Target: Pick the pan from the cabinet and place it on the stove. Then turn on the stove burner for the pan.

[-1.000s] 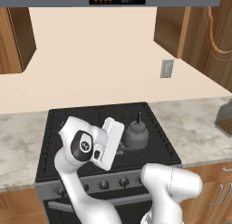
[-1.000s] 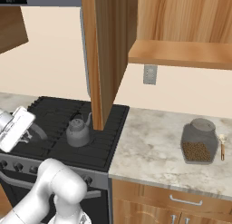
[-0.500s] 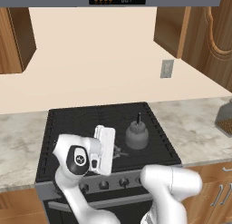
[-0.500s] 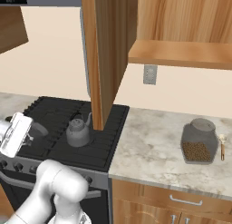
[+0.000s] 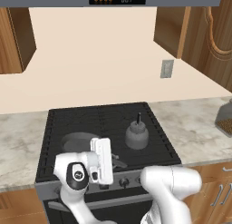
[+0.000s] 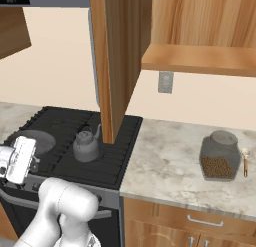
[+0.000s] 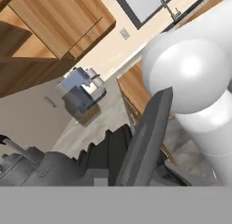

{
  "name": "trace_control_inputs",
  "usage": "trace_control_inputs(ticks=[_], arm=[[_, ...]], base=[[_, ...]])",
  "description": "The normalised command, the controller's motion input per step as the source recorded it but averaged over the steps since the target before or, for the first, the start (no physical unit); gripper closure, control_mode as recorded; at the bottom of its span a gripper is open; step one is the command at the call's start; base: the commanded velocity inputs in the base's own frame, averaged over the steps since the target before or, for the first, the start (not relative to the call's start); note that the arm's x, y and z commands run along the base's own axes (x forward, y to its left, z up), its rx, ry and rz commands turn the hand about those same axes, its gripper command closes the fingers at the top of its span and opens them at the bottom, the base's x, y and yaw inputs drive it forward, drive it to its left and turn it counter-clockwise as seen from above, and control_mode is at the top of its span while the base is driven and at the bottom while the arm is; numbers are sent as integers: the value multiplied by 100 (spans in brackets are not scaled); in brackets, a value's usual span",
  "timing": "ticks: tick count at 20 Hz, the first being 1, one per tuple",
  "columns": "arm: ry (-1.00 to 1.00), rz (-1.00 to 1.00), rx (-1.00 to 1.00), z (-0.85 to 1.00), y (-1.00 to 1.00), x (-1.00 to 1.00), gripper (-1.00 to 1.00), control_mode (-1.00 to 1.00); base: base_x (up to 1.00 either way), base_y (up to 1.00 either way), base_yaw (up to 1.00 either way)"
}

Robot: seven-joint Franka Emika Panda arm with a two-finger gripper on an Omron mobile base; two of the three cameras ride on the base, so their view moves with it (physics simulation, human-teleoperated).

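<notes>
Gripper: the gripper (image 5: 114,162) sits low at the front edge of the stove (image 5: 104,115), just above the grey front strip. Its white hand body stands upright and the fingers stick out to its right, but I cannot tell whether the jaws are parted or pressed together, or whether they hold anything.
Gripper, from the right: it (image 6: 33,162) shows at the far left, at the stove's front left corner.
Pan: the pan (image 5: 74,140) lies flat on the front left burner, just behind and to the left of the hand. From the right base view it (image 6: 36,141) is a grey disc directly behind the hand.
Knobs: a row of small dark knobs (image 5: 123,182) runs along the front strip, just below the hand.
Kettle: a small pale-grey kettle (image 5: 137,136) stands upright on the right side of the grates, apart from the pan. It also appears in the right base view (image 6: 86,145) and, close up, at the lower left of the hand view (image 7: 27,166).
Cabinet: the cabinet (image 6: 200,58) hangs above the counter to the right of the stove, with one door (image 6: 112,66) swung open over the stove's right edge.
Counter: a marble counter (image 6: 165,166) lies right of the stove, with a lidded glass jar (image 6: 218,156) standing on it, well apart from the stove.
Wall: a grey outlet (image 5: 166,68) is on the pale wall behind the counter.
</notes>
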Motion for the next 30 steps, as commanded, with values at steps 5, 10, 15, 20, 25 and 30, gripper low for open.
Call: trace_control_inputs(ticks=[5,10,15,20,25,30], arm=[[-23,-19,-6,-35,28,32,100,-100],[-18,-18,-6,-27,32,40,100,-100],[-15,-12,-5,-37,44,38,100,-100],[-14,-6,-1,-41,43,31,100,-100],[-9,0,1,-26,6,2,100,-100],[-6,0,0,-20,2,-3,100,-100]], base=[[0,0,0],[0,0,0],[0,0,0],[0,0,0],[0,0,0],[0,0,0]])
